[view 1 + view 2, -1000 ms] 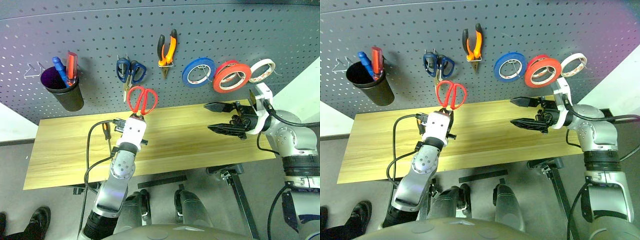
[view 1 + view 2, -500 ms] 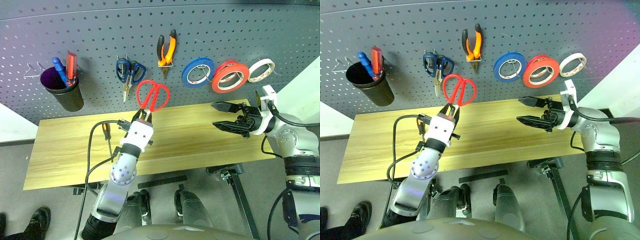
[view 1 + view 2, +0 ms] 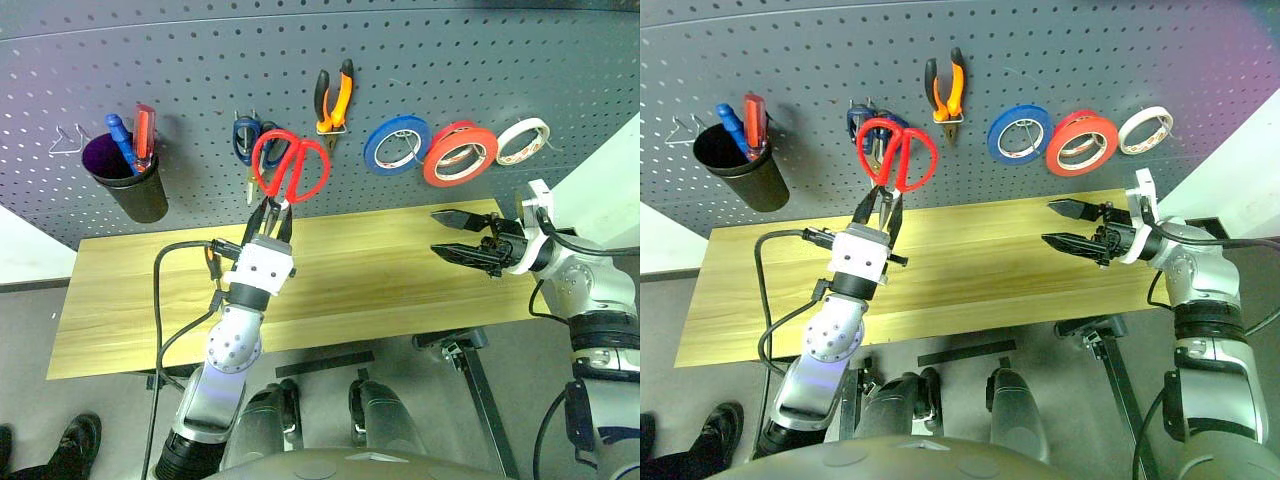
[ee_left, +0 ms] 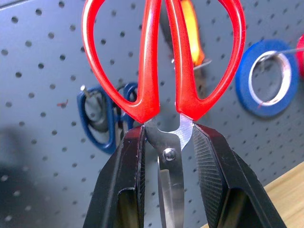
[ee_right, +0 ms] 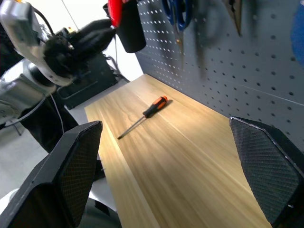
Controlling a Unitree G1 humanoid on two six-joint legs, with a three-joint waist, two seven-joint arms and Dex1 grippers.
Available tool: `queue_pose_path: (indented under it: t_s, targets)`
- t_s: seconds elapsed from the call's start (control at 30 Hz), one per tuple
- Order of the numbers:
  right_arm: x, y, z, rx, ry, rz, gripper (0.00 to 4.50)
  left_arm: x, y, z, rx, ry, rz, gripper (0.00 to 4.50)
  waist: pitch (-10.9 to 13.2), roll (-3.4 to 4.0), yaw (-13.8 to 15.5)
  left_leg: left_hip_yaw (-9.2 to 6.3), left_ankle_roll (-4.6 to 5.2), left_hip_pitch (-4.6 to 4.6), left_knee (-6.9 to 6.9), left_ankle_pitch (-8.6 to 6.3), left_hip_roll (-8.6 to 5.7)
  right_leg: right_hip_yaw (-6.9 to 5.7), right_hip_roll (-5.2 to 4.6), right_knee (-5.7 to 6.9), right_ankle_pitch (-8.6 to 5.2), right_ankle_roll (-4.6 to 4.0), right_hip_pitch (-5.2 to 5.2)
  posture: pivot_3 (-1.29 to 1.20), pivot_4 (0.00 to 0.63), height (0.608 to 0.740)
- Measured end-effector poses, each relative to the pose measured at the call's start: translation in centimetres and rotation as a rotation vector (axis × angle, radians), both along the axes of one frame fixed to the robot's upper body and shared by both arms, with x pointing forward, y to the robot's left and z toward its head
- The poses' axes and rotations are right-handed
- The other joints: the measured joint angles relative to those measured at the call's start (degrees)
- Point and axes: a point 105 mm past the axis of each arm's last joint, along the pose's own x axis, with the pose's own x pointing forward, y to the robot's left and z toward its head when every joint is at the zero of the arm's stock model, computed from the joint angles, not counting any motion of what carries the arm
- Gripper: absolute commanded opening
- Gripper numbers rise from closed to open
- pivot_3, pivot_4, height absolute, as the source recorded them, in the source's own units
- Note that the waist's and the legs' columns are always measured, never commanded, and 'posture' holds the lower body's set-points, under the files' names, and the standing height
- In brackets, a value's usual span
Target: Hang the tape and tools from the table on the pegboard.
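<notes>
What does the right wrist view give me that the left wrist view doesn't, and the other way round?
Right wrist view alone: the screwdriver lying on the table, the black cup on the board, and the open right gripper.

Left wrist view alone: the left gripper shut on the blades of the red-handled scissors, just below the handles, handles up, close to the pegboard; also the blue tape roll.

Both: the pegboard, the hanging blue-handled scissors and the table edge.

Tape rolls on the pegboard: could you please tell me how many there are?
4, in a row at the pegboard's right: the blue roll, two overlapping red rolls, and the white roll at the far end. None seems hidden.
</notes>
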Motion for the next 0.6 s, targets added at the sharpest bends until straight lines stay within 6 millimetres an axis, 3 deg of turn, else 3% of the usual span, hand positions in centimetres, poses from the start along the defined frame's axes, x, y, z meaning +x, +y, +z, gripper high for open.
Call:
queue_pose_path:
  t_s: [0.27,0.43,0.6]
  targets:
    - [0.4,-0.4,-0.1,-0.008,0.000,-0.016,4.50,0.1,1.7,0.4,-0.073,-0.015,0.020,1.10,0.0,0.00,0.0,0.00,0.01,0.02,0.20,0.00,0.00,-0.12,-0.05,0.25,0.00,0.00,0.02,-0.22,0.230,0.740]
    - [0.4,-0.3,-0.1,-0.016,-0.006,-0.012,4.50,0.9,3.1,-0.8,-0.073,0.033,0.101,1.10,0.0,0.00,0.0,0.00,0.01,0.03,0.34,0.00,0.00,-0.13,-0.06,0.40,0.00,0.00,0.04,-0.21,0.235,0.740]
    - [0.5,-0.3,-0.1,-0.019,-0.006,-0.012,4.50,1.2,3.1,-1.3,-0.068,0.054,0.105,1.10,0.0,0.00,0.1,-0.01,0.02,0.03,0.37,0.00,0.00,-0.13,-0.08,0.41,0.00,0.00,0.05,-0.21,0.235,0.740]
